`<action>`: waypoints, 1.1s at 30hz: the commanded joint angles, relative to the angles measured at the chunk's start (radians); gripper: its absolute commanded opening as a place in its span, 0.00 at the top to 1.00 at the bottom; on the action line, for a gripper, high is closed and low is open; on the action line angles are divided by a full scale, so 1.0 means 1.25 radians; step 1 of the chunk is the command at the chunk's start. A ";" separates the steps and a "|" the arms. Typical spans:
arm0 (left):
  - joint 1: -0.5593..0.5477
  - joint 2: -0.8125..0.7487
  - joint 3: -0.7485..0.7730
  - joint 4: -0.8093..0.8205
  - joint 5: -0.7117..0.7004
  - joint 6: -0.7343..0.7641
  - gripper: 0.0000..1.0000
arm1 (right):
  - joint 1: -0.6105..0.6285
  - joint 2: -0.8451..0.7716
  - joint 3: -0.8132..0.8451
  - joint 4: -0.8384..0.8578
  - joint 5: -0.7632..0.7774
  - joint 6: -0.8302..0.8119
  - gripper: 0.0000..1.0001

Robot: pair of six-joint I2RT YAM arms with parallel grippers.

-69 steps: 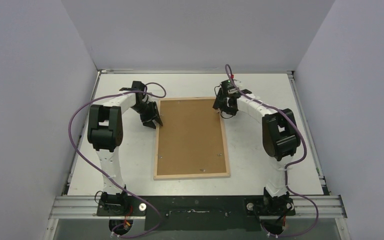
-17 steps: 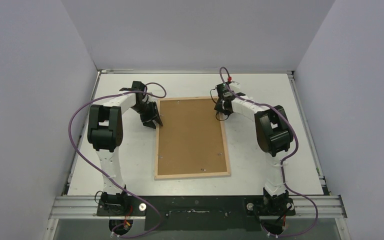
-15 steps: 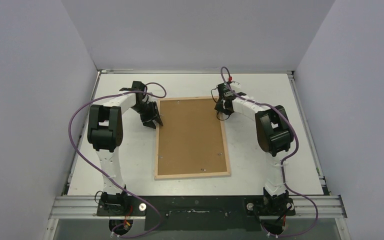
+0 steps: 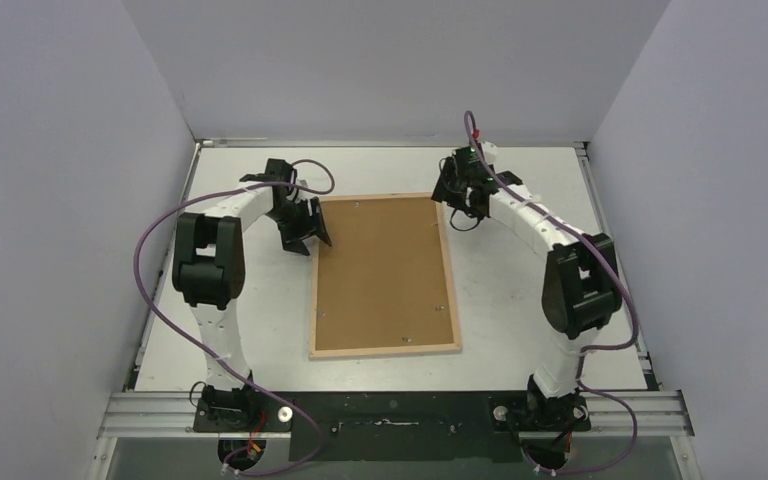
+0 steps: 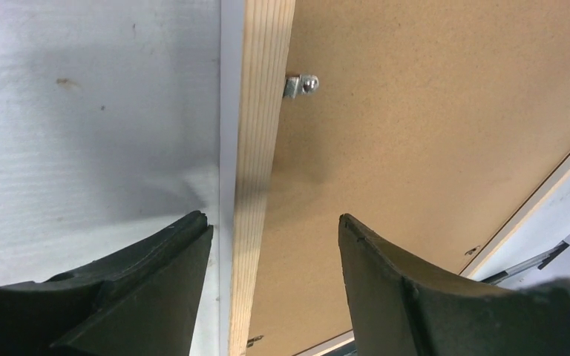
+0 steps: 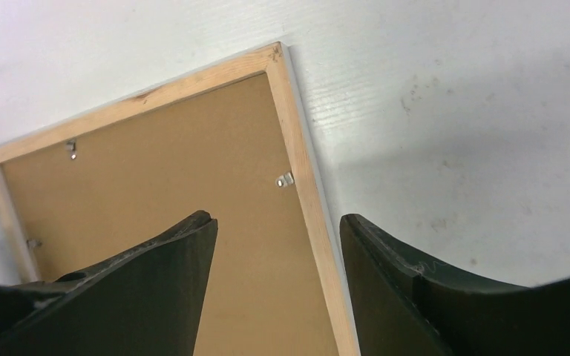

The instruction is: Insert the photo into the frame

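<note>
Left gripper is hanging with its jaws spread wide and is gripping nothing. The frame is lying flat on the white table with its back facing up. Its pale wooden rim is running straight through the gap between this gripper's two dark fingers. One finger is hovering over bare table on the outer side of the rim. The other is hovering over the brown hardboard backing on the inner side. Neither finger is pressing the wood, though I cannot tell whether the tips are touching the surface below. Just ahead of the fingertips, a small metal clip is sticking out from the rim's inner edge onto the backing. In the top view this hand is sitting at the frame's far left corner.

Right gripper is likewise spread and released, with nothing between its fingers. It is hovering above the frame's far right corner. That corner is lying ahead of its fingertips, and the long right rim is passing beneath the gap between them. A second clip is showing just ahead of this gap, against the inside of the rim. The backing is stretching away beneath one finger, and bare table is showing beneath the other.
</note>
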 commanded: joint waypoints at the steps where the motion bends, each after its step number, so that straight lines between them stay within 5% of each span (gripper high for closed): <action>1: 0.000 -0.112 -0.042 0.053 -0.031 -0.020 0.39 | 0.005 -0.149 -0.054 -0.116 0.008 -0.063 0.37; 10: -0.009 -0.233 -0.165 0.060 -0.055 -0.042 0.38 | 0.024 -0.357 -0.267 -0.242 -0.002 -0.113 0.33; 23: -0.009 -0.213 -0.268 0.093 -0.039 -0.021 0.43 | 0.168 -0.342 -0.390 -0.190 -0.001 0.194 0.32; 28: -0.010 -0.204 -0.297 0.122 -0.023 -0.030 0.56 | 0.191 -0.313 -0.382 -0.247 0.103 0.284 0.33; 33: -0.009 -0.207 -0.322 0.148 0.010 -0.043 0.67 | 0.192 -0.315 -0.421 -0.185 0.076 0.285 0.33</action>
